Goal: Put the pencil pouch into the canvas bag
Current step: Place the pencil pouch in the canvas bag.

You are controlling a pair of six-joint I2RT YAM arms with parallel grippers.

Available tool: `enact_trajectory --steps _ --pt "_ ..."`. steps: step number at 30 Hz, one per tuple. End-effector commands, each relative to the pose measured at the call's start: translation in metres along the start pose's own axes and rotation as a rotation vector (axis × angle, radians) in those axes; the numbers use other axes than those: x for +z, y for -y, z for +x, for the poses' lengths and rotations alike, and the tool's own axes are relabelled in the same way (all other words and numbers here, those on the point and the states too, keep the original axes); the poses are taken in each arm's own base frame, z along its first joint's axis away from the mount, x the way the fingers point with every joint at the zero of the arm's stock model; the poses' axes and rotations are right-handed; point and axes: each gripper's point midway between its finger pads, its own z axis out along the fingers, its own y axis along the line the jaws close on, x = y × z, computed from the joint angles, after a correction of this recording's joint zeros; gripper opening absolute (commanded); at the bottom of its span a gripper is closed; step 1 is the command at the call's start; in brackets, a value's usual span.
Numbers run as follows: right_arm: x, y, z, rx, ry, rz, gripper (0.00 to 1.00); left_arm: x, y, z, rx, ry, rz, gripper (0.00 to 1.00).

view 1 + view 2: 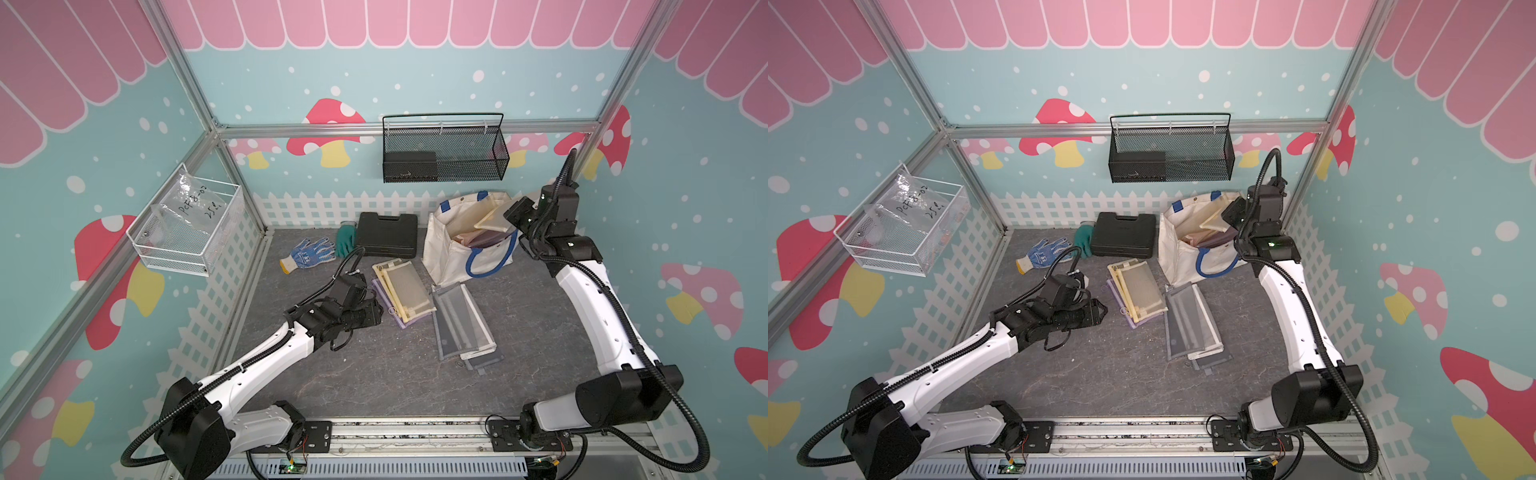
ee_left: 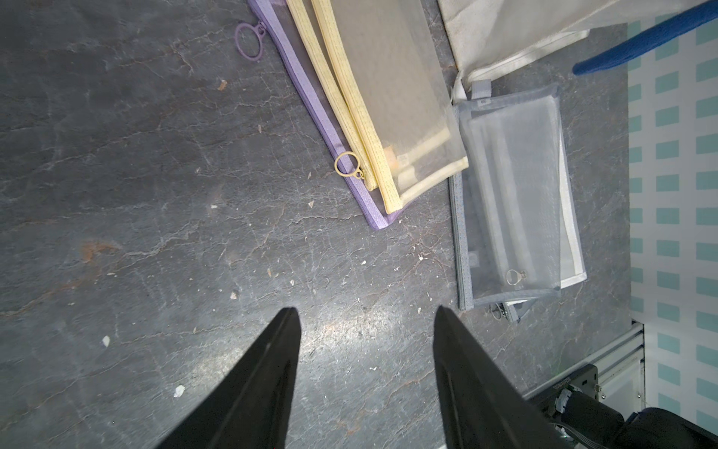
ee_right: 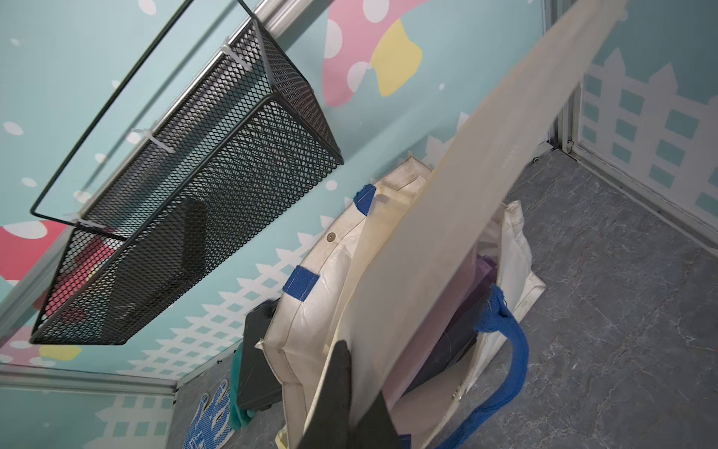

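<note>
Top views both put my right hand over the open mouth of the canvas bag, pinched shut on a cream pencil pouch held slanted, I judge, so it can slide in. Left wrist view: my left hand hangs half open and empty above the bench, near a spare yellow pouch. Right wrist view: the gripped pouch spans the bag's mouth, not let go yet.

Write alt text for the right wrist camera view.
The right gripper, shut on a cream pouch, holds it tilted over the open canvas bag. A black mesh basket hangs on the wall; a black case and blue glove lie beyond the bag.
</note>
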Motion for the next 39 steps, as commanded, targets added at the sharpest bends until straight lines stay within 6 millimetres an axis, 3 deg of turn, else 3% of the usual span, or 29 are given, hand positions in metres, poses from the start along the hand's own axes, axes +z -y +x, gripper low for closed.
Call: enact_trajectory --steps 1,9,17,20,30,39 --pt "0.011 -0.003 -0.011 0.030 0.037 0.005 0.00 -0.003 0.002 -0.005 0.021 0.014 -0.010 0.57" --pt "0.065 0.005 0.021 0.062 -0.018 0.063 0.00 -0.001 -0.001 -0.005 0.009 0.016 -0.027 0.57" --pt "0.103 -0.013 0.050 0.083 -0.078 0.115 0.01 -0.002 -0.004 -0.008 0.015 0.033 -0.043 0.58" --pt "0.122 -0.011 0.068 0.081 -0.117 0.147 0.04 -0.005 -0.004 -0.010 0.022 0.042 -0.048 0.58" --pt "0.136 -0.006 0.093 0.086 -0.174 0.167 0.02 -0.007 -0.011 -0.015 0.033 0.046 -0.074 0.58" --pt "0.125 -0.039 0.111 0.116 -0.221 0.065 0.00 0.001 -0.008 -0.020 0.034 0.032 -0.071 0.58"
